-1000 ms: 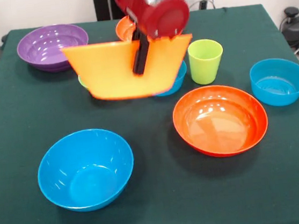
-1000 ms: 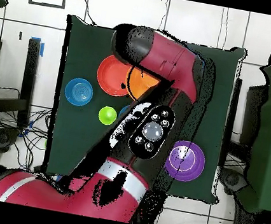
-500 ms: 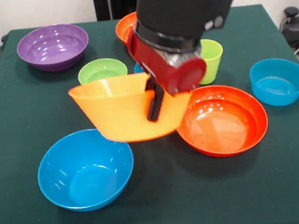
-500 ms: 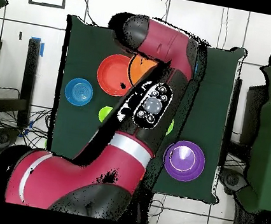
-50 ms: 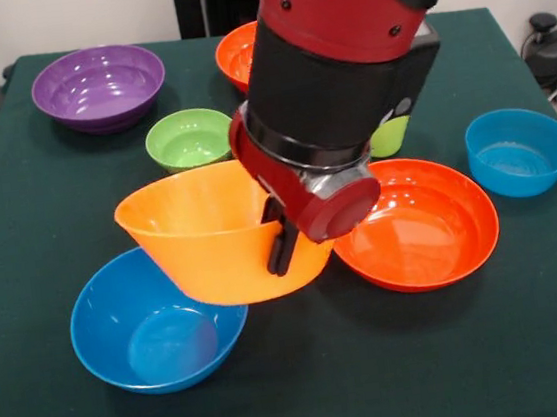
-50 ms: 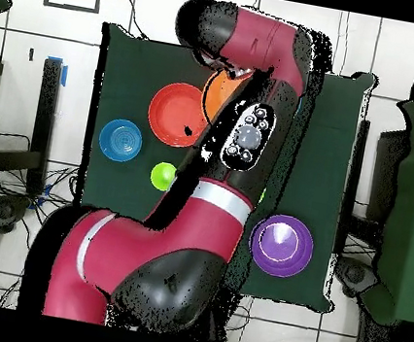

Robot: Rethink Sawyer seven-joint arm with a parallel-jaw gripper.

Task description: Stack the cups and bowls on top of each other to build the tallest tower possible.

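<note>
Holding big orange bowl [image 5: 211,238] by rim, claw [image 5: 281,243] clamped on bowl wall, one dark finger [image 5: 282,248] visible outside. Bowl tilted, raised off green surface [image 5: 397,366], overlapping far rim of large blue bowl [image 5: 151,329]. Red-orange bowl [image 5: 423,222] just beside held bowl. Small lime-green bowl [image 5: 188,138] behind held bowl; purple bowl [image 5: 98,86] well apart, toward far corner. Lime-green cup [image 5: 389,135] mostly hidden behind arm. Smaller blue bowl [image 5: 519,151] well apart, beyond red-orange bowl. Second orange bowl [image 5: 241,54] partly hidden by arm.
</note>
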